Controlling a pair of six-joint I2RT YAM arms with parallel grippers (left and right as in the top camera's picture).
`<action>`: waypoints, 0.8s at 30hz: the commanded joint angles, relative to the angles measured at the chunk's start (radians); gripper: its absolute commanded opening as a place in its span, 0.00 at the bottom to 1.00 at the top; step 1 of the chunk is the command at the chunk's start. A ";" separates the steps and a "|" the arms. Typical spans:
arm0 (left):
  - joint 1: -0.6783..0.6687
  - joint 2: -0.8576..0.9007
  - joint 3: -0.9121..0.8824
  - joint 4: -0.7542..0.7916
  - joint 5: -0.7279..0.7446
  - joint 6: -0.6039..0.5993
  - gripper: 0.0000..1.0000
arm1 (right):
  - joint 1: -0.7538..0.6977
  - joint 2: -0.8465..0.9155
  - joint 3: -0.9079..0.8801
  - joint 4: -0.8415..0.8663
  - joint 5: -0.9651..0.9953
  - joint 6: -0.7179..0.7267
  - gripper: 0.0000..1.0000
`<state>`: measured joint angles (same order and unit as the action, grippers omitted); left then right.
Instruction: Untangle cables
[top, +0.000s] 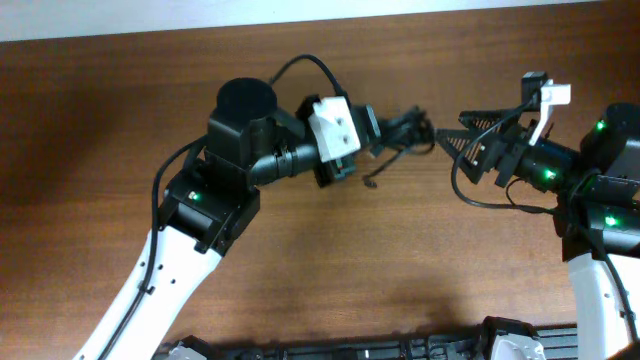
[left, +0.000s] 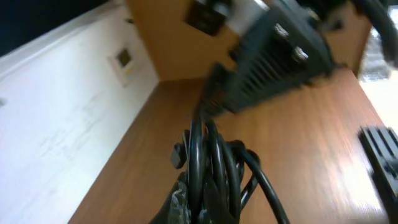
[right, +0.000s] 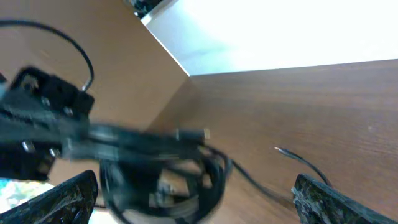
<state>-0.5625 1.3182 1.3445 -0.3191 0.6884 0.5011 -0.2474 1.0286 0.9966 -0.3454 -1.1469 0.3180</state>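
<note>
Left arm: yours comes up from the near-left edge, elbow bent, wrist turned rightward.
Left gripper: clenched on the bundle.
Right arm: reaches in from the right edge, pointing left.
Right gripper: fingers spread wide, tips just beside the bundle.
Thin black bundled cables: between your two grippers, over the brown wooden table; one loose end trails below.

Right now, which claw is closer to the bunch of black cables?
Left. The left claw is holding the cables, so it touches them. The right claw is open, with its tips close by on the bunch's other side.
</note>
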 joint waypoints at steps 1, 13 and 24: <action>-0.001 -0.019 0.023 -0.013 0.075 0.148 0.00 | 0.005 -0.001 0.004 0.037 -0.032 0.126 0.99; -0.119 -0.006 0.023 0.008 -0.248 0.150 0.00 | 0.005 -0.001 0.004 0.035 -0.081 0.133 0.99; -0.217 -0.002 0.023 0.048 -0.476 0.139 0.00 | 0.005 -0.001 0.004 0.035 -0.045 0.133 0.99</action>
<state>-0.7708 1.3182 1.3445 -0.2878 0.2520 0.6331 -0.2474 1.0286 0.9966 -0.3130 -1.2011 0.4473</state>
